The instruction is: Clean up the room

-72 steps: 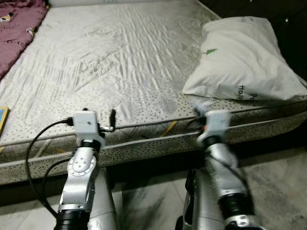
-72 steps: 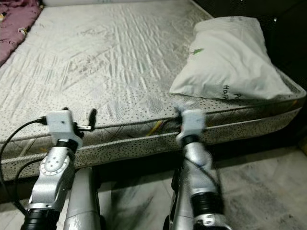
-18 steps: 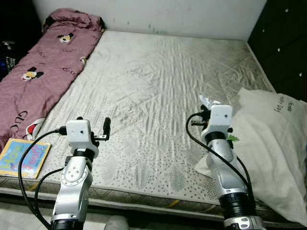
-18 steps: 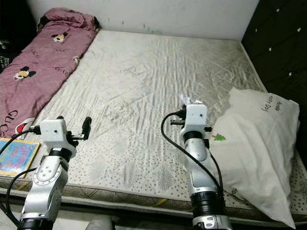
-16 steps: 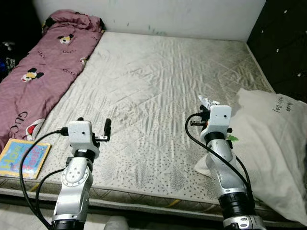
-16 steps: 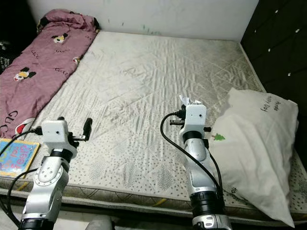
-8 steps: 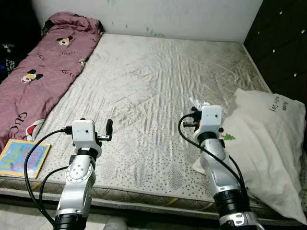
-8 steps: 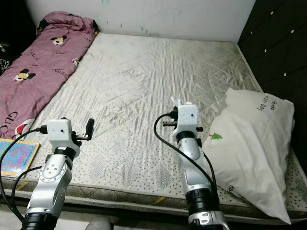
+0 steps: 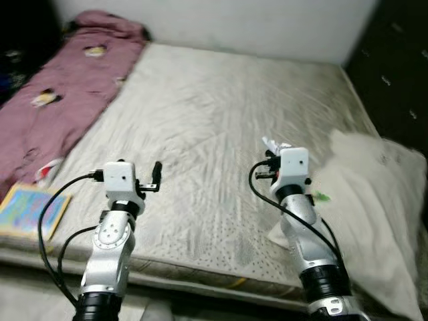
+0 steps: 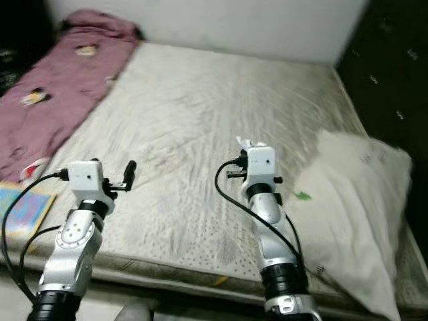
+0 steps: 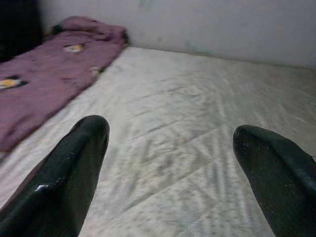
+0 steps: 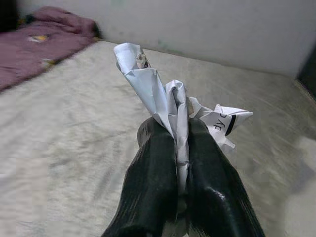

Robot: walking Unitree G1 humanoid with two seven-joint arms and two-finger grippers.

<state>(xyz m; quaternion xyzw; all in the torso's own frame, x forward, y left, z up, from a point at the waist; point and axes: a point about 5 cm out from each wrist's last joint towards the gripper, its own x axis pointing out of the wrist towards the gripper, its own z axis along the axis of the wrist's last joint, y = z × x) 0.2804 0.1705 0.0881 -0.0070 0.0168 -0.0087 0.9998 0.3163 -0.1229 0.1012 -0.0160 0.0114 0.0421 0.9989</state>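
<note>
While left gripper (image 11: 168,148) gapes, right gripper (image 12: 178,133) clamps crumpled paper (image 12: 163,96) over mattress (image 9: 200,120).

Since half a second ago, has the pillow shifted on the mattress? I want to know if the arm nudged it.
Cannot tell. The pillow lies by the mattress's right edge as before; the frame is blurred by camera motion, hiding any small shift.
</note>
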